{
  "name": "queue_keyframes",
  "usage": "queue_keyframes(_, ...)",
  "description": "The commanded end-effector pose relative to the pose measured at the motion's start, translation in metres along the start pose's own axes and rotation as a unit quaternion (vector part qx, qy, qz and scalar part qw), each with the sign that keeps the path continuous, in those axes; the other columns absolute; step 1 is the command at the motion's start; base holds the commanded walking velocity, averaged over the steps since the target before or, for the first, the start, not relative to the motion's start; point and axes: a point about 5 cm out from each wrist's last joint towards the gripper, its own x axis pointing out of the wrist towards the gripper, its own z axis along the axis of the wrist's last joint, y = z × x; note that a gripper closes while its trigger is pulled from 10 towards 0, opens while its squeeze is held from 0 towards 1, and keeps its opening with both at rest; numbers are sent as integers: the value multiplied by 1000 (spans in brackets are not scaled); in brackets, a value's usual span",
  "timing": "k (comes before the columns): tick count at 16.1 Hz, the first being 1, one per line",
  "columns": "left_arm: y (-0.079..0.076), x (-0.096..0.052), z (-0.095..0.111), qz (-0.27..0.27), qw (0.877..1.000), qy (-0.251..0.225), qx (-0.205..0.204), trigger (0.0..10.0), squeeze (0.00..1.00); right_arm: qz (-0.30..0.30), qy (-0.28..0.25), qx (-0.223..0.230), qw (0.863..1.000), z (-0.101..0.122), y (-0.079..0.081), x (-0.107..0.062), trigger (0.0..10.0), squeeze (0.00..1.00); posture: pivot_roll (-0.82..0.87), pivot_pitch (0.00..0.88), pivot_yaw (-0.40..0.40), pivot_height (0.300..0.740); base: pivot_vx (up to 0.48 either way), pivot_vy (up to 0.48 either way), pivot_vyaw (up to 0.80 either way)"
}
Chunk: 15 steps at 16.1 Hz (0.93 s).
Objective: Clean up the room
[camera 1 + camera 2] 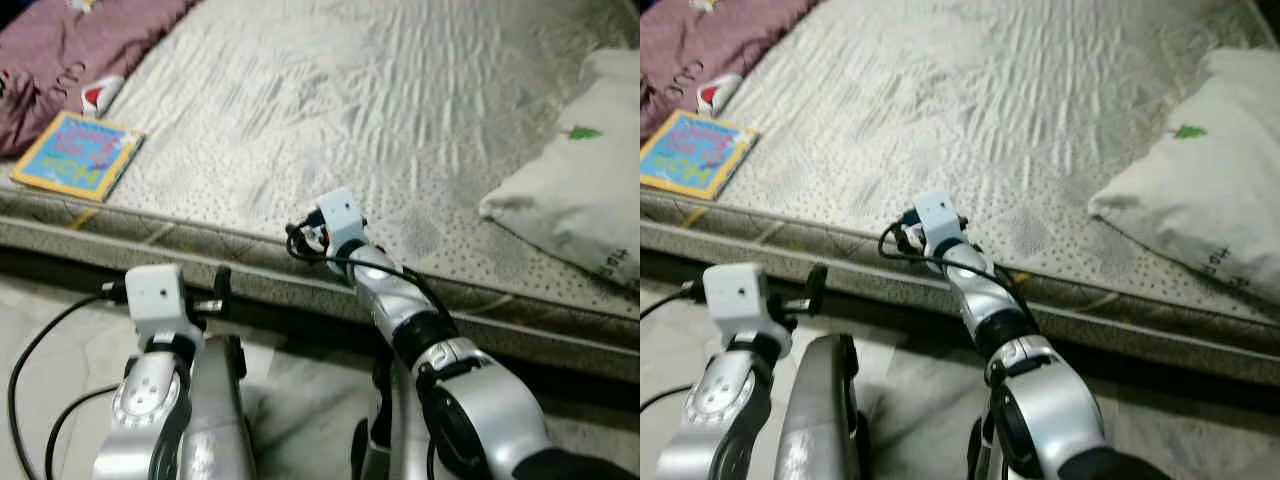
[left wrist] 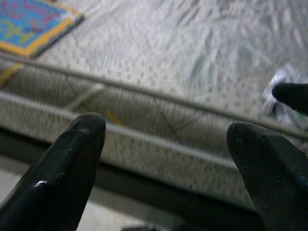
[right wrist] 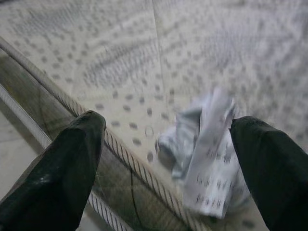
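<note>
I log one crumpled white paper scrap (image 3: pixel 207 154), printed with small dark marks, lying loosely bunched on the dotted mattress (image 3: pixel 144 62) just inside its piped edge, and one colourful yellow-bordered picture book (image 1: pixel 78 153) lying flat near the mattress's left edge.

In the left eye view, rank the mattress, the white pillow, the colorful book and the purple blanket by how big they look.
Largest to smallest:
1. mattress
2. white pillow
3. purple blanket, cut off by the frame, so close to the pillow
4. colorful book
</note>
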Motion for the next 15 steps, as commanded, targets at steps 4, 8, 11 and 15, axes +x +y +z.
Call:
queue_keyframes(4, -4, -14, -3, 1, 1000, 21, -2, 10000, 0, -10, 8, 17, 1000, -7, 1, -1, 10000, 0, 272, 308, -41, 536, 0, 0, 0)
queue_keyframes(8, -3, -21, -3, 9, 999, 32, -5, 10000, 0, -65, -16, 14, 998, 4, -10, 1, 10000, 0, 275, 329, -53, 536, 0, 0, 0)
queue_keyframes(11, -3, -23, -3, 13, 999, 35, -5, 10000, 0, -90, -36, 17, 995, 14, -10, 4, 10000, 0, 276, 326, -59, 536, 0, 0, 0)
queue_keyframes(15, -4, -24, -4, 16, 999, 39, -7, 10000, 0, -89, -33, 21, 995, 13, 2, 6, 3804, 0, 276, 318, -67, 536, 0, 0, 0)
